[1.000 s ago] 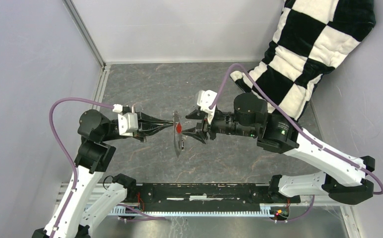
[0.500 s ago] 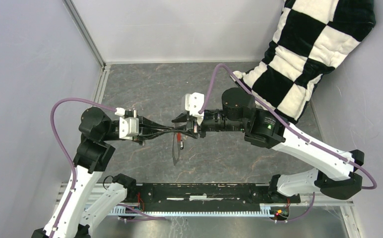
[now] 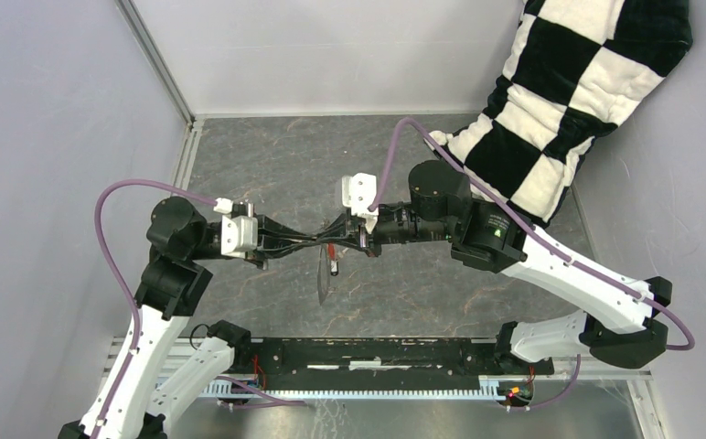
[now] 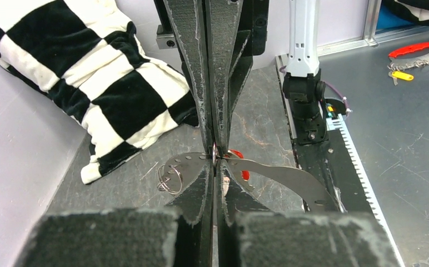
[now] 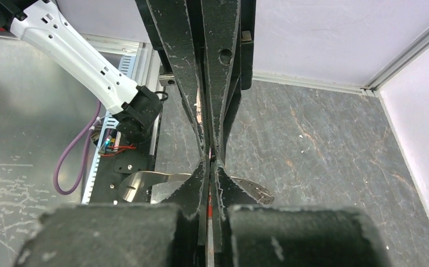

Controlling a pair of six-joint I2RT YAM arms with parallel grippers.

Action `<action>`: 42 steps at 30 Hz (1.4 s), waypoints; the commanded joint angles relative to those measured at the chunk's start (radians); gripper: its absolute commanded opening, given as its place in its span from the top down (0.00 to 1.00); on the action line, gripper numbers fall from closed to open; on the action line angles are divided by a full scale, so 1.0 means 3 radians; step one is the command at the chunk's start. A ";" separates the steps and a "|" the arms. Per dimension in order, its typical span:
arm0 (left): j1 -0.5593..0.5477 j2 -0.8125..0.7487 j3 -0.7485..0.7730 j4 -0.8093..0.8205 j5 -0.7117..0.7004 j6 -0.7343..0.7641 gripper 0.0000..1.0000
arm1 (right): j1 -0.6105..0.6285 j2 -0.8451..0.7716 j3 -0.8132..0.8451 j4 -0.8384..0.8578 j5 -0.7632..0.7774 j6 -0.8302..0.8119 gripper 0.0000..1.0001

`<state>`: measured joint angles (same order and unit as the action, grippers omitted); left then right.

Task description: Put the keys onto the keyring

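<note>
The two arms meet tip to tip over the middle of the grey table [image 3: 267, 155], the left gripper [image 3: 315, 240] reaching in from the left and the right gripper [image 3: 340, 240] from the right. The keyring [image 3: 323, 279] hangs between them, lifted off the table. From above it is seen edge-on as a thin grey sliver trailing toward the near side.

The left gripper's jaws are pressed narrow on the keyring. In the left wrist view the flat metal band [image 4: 290, 178] passes straight through its tips and curves away to the right, and a small wire loop [image 4: 170, 179] hangs from its left end.

The right gripper's jaws are pinched together too, at the same spot on the keyring [image 5: 145, 183]. A red sliver shows in the slit between its fingers [image 5: 223, 192]. I cannot tell whether they clamp the band, the key or both.

The red key [image 3: 332, 261] sits just beside the pinch point, against the band and a little to its right in the left wrist view [image 4: 241, 168]. The black key is visible from above, close by the red one.

A black-and-white checkered cushion [image 3: 560, 82] leans in the far right corner, well apart from the grippers.
</note>
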<state>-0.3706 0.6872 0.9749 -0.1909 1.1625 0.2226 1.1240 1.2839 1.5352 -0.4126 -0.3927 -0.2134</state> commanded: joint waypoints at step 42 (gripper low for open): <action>-0.0149 0.0569 0.0683 -0.2283 -0.0599 0.2190 0.98 | 0.0235 0.0948 0.1251 -0.1373 0.0698 -0.0278 0.87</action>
<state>-0.4057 0.8669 1.1625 -0.8890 0.9756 0.8337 1.1835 1.5669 1.8549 -0.8650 -0.1856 -0.2981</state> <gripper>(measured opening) 0.036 0.042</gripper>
